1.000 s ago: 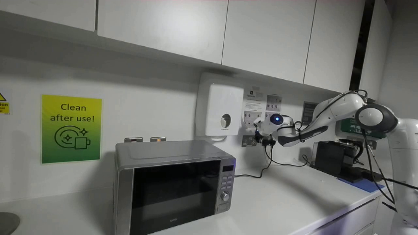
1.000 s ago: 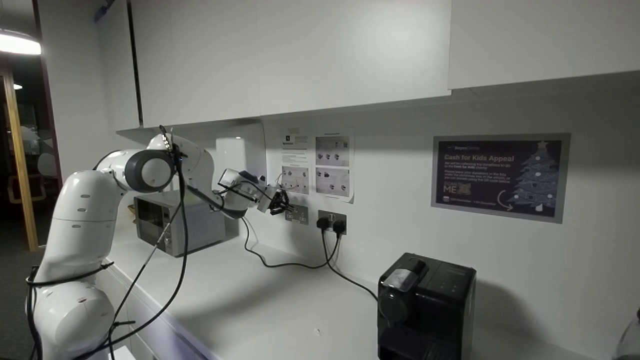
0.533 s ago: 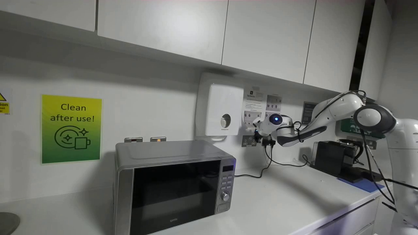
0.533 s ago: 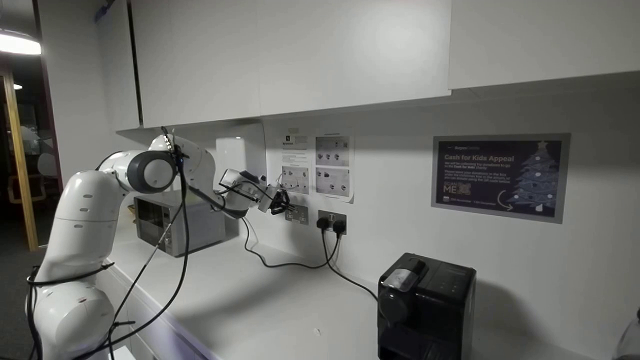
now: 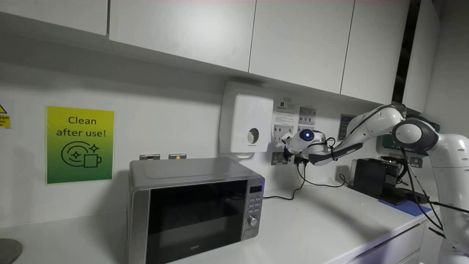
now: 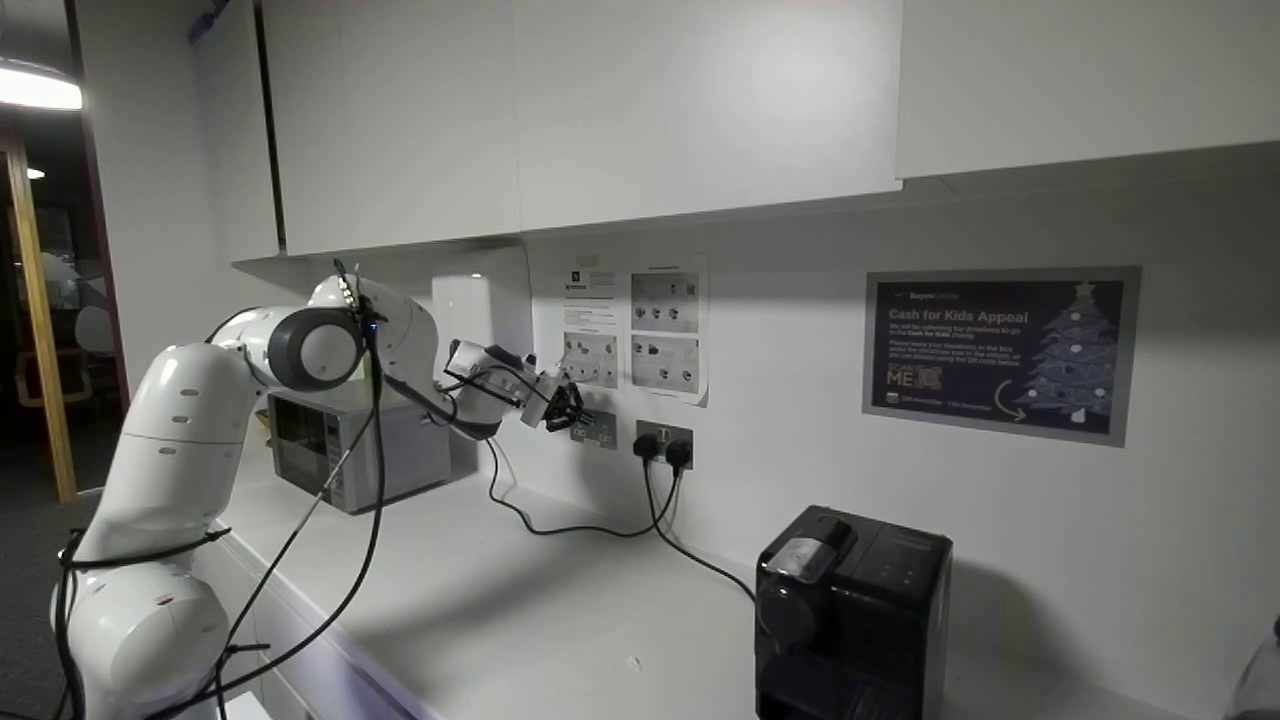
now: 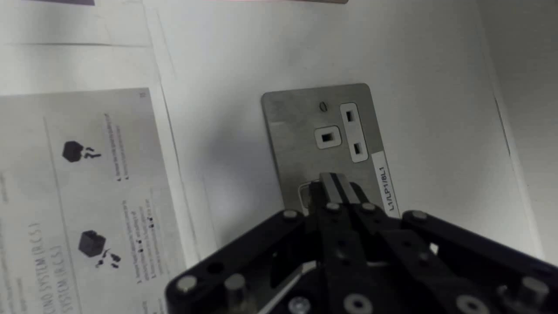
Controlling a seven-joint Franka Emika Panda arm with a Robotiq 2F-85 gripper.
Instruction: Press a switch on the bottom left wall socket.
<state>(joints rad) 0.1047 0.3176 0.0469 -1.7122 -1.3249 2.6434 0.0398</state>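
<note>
In an exterior view, a green and yellow paper sign (image 5: 80, 145) is at the far left, on the white wall (image 5: 168, 121). Next comes a silver and black microwave (image 5: 196, 205), shaped like a box, on the flat white worktop (image 5: 326, 216). Above its right end is a shiny white plastic box (image 5: 253, 113) with a round window.

Then comes the small, flat, grey metal bottom left wall socket (image 5: 277, 158). It is on the wall, right of the microwave, over the worktop and below a white paper sheet (image 5: 285, 117) with grey pictures. The black, jointed end effector (image 7: 338, 186) is right in front of this socket. In the wrist view, its 2 fingers (image 7: 329, 185) are pressed together, and the tips hide part of the socket. The switches are too hidden to make out, and I cannot tell if the tips touch anything. Above the tips there, 3 dark plug holes (image 7: 328, 138) show, with a white sticker (image 7: 385, 182) on the socket's right edge.

Just to the right is another grey metal socket (image 6: 664, 438) with 2 black plugs (image 6: 679, 455) in it. Farther right, a black, boxy coffee machine (image 5: 368, 178) stands on the worktop. The long white robot arm (image 5: 377, 121) stretches over the worktop from the far right.
</note>
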